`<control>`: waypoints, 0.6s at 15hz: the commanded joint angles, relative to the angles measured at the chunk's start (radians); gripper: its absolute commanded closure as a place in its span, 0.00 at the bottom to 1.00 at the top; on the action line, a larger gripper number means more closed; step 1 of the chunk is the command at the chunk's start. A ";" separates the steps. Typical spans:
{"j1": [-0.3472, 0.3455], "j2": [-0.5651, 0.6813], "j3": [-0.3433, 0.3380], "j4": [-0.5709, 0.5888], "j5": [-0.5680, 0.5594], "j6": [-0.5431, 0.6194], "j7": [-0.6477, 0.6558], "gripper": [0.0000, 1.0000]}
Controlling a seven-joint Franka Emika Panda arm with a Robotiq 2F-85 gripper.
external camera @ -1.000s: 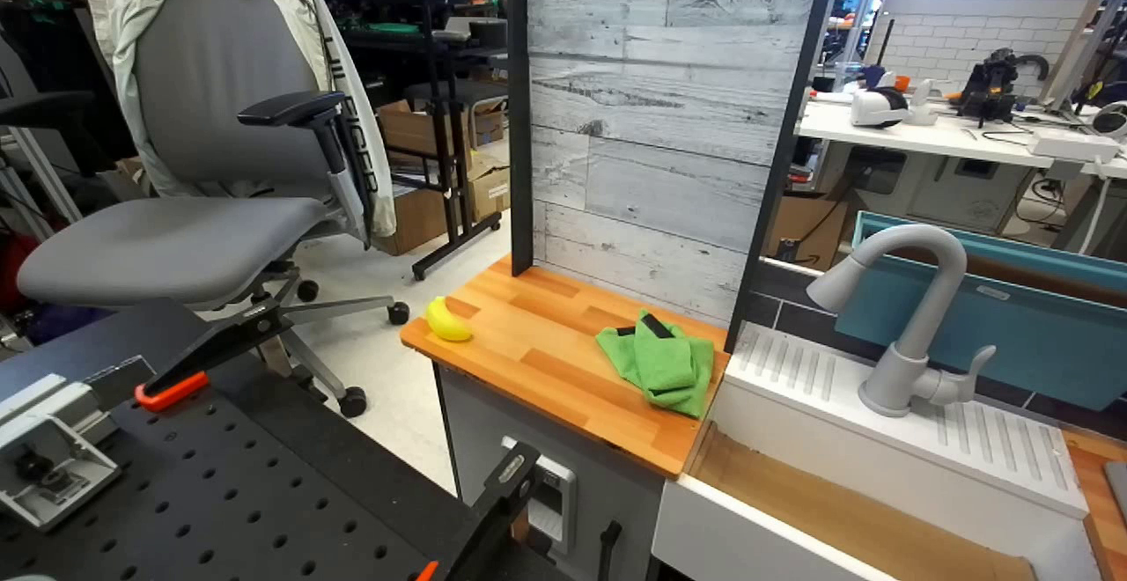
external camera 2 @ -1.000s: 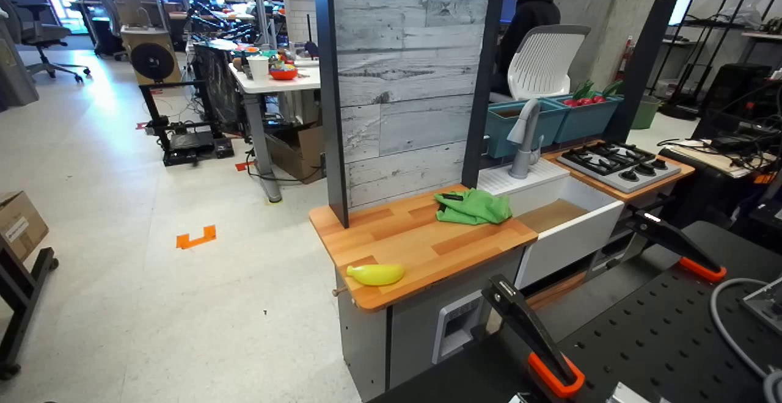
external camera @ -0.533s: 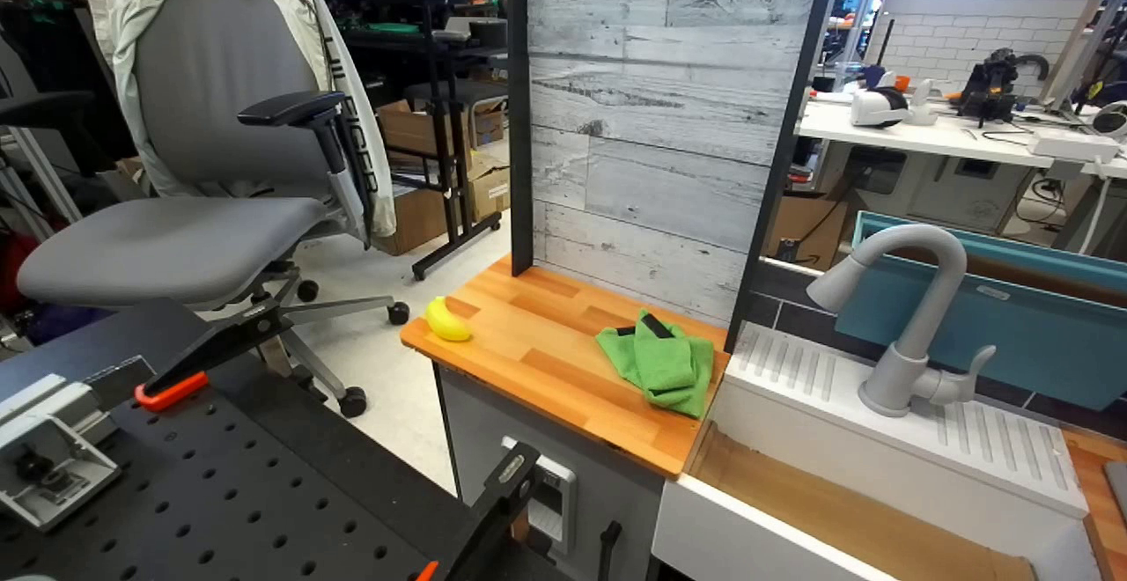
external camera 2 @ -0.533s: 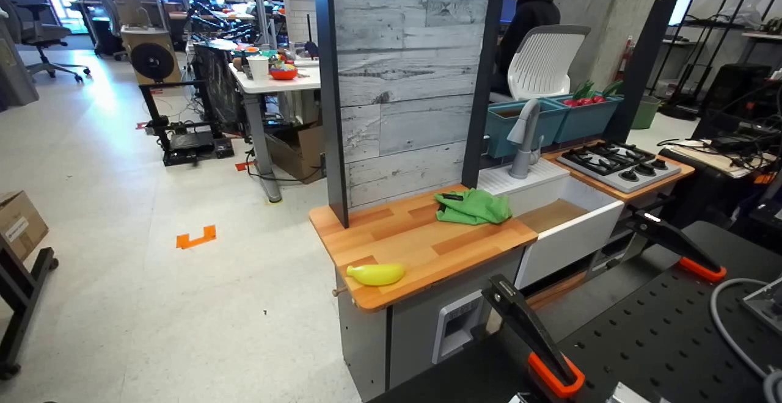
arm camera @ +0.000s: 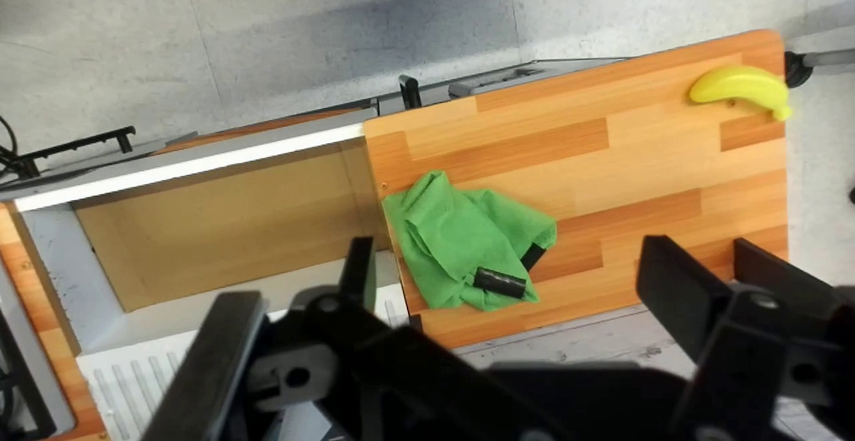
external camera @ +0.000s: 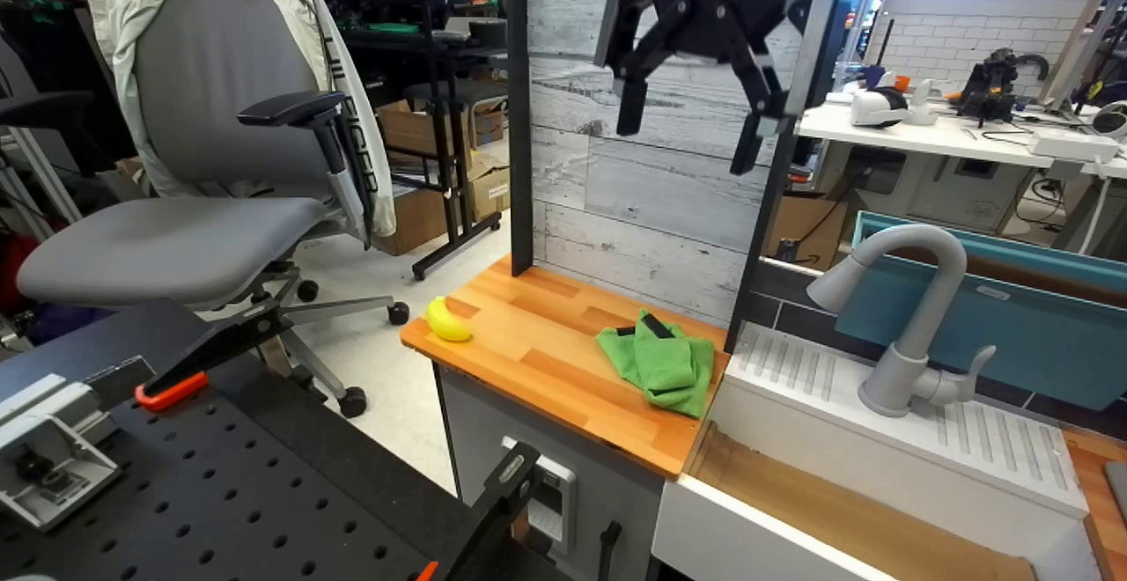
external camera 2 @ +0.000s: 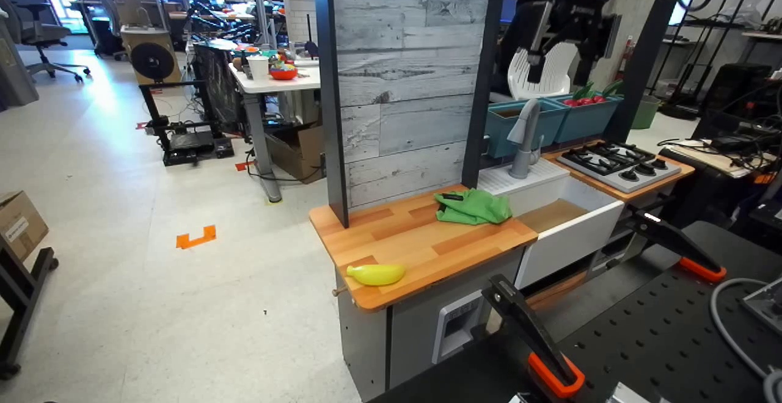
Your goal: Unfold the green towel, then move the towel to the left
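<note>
My gripper [external camera: 688, 143] hung with jaws spread wide, holding nothing, and I judged the green towel [arm camera: 454, 240], crumpled on the wooden counter [arm camera: 654, 160] at mid-frame in the wrist view, light and limp, best pinched by the flap [arm camera: 522, 220] on its right.

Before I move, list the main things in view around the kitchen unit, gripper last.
Counter: one, wood-brown, beside the sink
Sink: one, white, brown-bottomed, next to the counter
Towel: one, green with black patches, crumpled at the counter's sink end
Banana: one, yellow, at the counter's other end
Panel: one, pale grey, behind the counter
Faucet: one, grey, on the sink's back ledge
Stovetop: one, grey and black, past the sink
Planters: two, teal, behind the sink and stovetop
Table: one, black, in front of the counter
Clamps: at least two, black and orange, at the table's edge
Gripper: one, black and silver, open, in the air
</note>
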State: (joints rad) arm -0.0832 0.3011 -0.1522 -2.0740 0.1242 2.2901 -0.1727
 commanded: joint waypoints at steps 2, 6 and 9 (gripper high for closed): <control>-0.079 0.229 0.056 0.170 0.059 0.017 -0.014 0.00; -0.131 0.381 0.088 0.292 0.080 0.016 0.000 0.00; -0.150 0.490 0.092 0.387 0.070 0.015 0.016 0.00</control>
State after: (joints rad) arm -0.2022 0.6806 -0.0825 -1.8039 0.1820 2.3036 -0.1720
